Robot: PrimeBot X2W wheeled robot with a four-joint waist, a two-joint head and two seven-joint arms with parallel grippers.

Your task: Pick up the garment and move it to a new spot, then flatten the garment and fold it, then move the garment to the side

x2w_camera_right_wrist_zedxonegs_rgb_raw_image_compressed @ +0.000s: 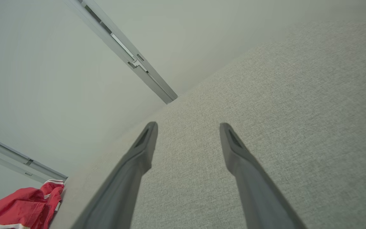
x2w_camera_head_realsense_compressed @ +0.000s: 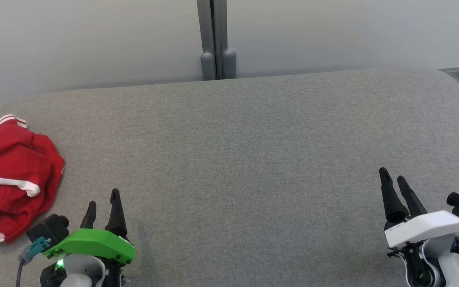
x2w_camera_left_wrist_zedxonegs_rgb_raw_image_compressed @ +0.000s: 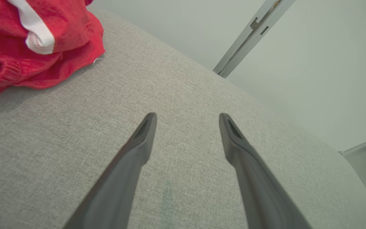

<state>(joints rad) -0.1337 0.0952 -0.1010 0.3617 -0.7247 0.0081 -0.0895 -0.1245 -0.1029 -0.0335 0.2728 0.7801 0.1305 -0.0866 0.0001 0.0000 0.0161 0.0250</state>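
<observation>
The garment [x2w_camera_head_realsense_compressed: 12, 175] is red with white stripes and lies crumpled at the left edge of the grey padded surface [x2w_camera_head_realsense_compressed: 253, 159]. In the left wrist view the garment [x2w_camera_left_wrist_zedxonegs_rgb_raw_image_compressed: 33, 41] fills the upper left corner; in the right wrist view the garment [x2w_camera_right_wrist_zedxonegs_rgb_raw_image_compressed: 24, 208] sits far off at the lower left. My left gripper [x2w_camera_head_realsense_compressed: 102, 199], under its green cover, hovers open just right of the garment and below it in the head view, touching nothing; its fingers [x2w_camera_left_wrist_zedxonegs_rgb_raw_image_compressed: 141, 140] are spread over bare fabric. My right gripper [x2w_camera_head_realsense_compressed: 393, 178] stands open at the lower right, empty, far from the garment.
A pale wall with a grey vertical post [x2w_camera_head_realsense_compressed: 215, 40] runs behind the surface. The surface's rounded far right corner [x2w_camera_head_realsense_compressed: 452, 79] drops off to a ledge. The wide grey middle lies between the two grippers.
</observation>
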